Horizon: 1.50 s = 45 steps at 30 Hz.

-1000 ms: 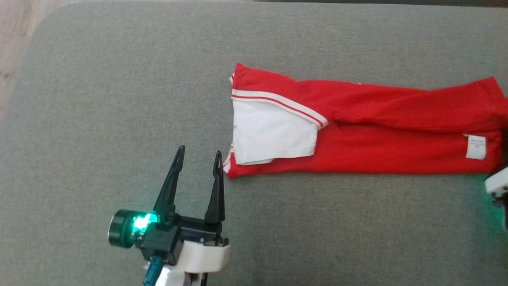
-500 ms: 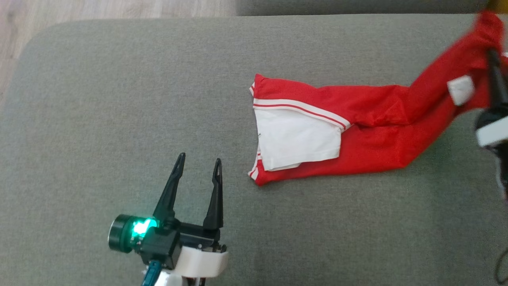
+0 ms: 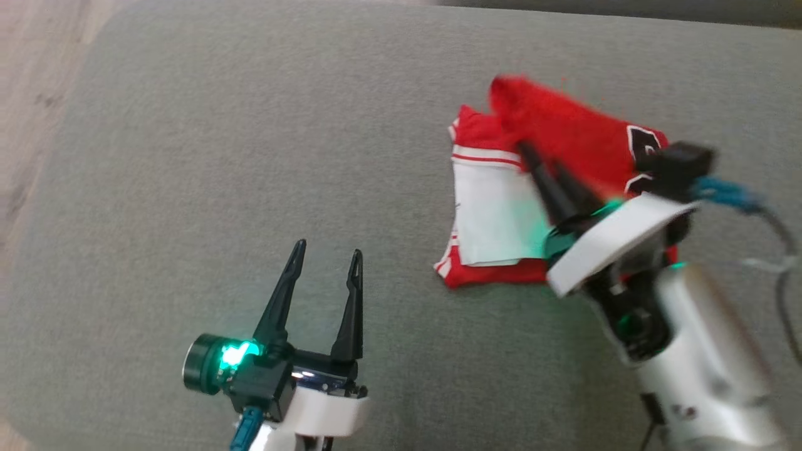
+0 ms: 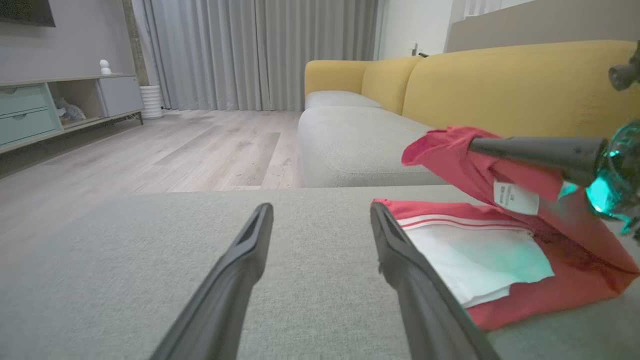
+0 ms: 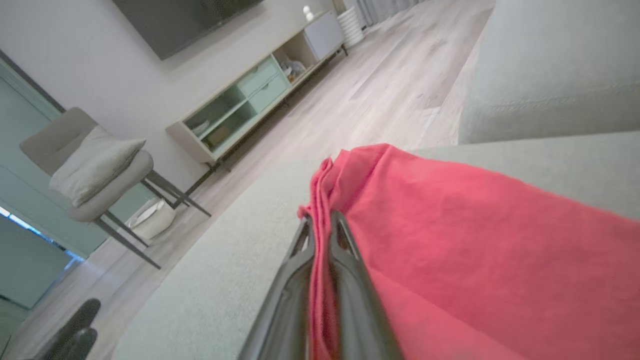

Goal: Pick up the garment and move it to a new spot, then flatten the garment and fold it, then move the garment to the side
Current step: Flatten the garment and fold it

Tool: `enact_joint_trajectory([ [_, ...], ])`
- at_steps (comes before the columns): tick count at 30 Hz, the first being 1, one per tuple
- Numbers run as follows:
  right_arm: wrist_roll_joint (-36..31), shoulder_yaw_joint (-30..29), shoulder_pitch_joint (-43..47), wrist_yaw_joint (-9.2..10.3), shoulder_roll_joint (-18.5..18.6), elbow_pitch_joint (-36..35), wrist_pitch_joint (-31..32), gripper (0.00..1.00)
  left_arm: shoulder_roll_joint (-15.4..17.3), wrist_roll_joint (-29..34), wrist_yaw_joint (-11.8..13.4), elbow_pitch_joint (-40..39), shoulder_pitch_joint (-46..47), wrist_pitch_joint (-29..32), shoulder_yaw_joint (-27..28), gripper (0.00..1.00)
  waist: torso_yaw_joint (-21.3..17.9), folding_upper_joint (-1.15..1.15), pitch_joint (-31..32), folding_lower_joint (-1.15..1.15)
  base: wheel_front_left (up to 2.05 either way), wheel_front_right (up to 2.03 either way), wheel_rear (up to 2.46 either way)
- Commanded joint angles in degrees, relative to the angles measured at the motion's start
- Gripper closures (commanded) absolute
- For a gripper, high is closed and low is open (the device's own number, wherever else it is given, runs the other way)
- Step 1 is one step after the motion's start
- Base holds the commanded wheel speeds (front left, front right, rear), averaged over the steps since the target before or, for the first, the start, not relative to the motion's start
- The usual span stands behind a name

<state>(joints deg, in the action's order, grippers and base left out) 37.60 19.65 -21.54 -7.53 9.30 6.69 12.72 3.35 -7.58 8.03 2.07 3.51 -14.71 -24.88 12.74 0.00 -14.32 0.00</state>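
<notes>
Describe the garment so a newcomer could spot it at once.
On the grey cushion, look right of centre. The garment is red with a white panel edged in red-and-white stripes. It alone is red, and the right gripper pinches one end up over the rest.

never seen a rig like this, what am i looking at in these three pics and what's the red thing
This is a two-armed robot at a grey sofa cushion. The head picture looks down from a camera on its head; the other two come from cameras on its left and right wrists, looking along each arm's dark fingers. The red thing is a red and white garment lying on the cushion. The right jaws are shut on one red end, holding it up over the rest. The left jaws stand open and empty beside it.
</notes>
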Motion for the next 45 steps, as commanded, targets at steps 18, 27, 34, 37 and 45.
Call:
enact_joint_trajectory([
  [18,-0.83,-5.10,5.65,0.04,4.15,0.38,-19.81,0.00,-0.46,-1.19,0.55,-0.73,-0.75,-0.29,3.92,0.00,-2.42,0.00,6.28,0.00,0.00,0.00,0.00],
  [27,-6.83,-8.10,15.52,0.04,7.26,7.80,-27.56,0.00,-0.46,-3.17,-0.57,1.38,-6.07,-0.29,8.52,0.00,-6.29,0.00,13.96,0.00,0.00,0.00,0.00],
  [34,-15.34,-9.42,21.63,0.04,4.20,4.79,-27.70,0.00,-0.46,-2.81,-1.14,2.08,-9.25,-0.29,11.51,0.00,-8.45,0.00,16.39,0.00,0.00,0.00,0.00],
  [37,-18.13,-9.77,23.37,0.04,2.83,4.27,-27.70,0.00,-0.46,-2.32,-1.52,2.50,-9.96,-0.29,11.94,0.00,-8.79,0.00,17.00,0.00,0.00,0.00,0.00],
  [45,-21.20,-11.30,24.90,0.04,0.56,3.80,-27.71,0.00,-0.46,-1.74,-2.23,3.45,-10.72,-0.29,12.65,0.00,-8.89,0.00,17.54,0.00,0.00,0.00,0.00],
])
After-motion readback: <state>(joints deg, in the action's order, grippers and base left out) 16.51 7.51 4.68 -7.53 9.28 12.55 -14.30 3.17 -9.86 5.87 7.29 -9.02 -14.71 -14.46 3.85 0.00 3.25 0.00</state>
